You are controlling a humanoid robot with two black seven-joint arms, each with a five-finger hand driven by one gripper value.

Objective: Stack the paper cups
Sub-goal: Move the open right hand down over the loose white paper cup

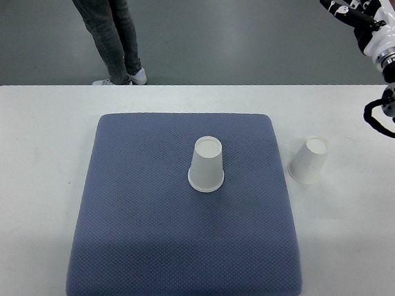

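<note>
One hand [348,10] (right) hangs spread, holding nothing.

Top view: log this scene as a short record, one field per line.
surface: white table
mat: blue cushion in the middle of the table
cup one: paper cup upside down on the cushion
cup two: second paper cup upside down on the bare table, right of the cushion
stacked: not yet, cups apart
right hand: right hand raised at top right, fingers spread, holding nothing
bystander: person's legs beyond the table
</note>
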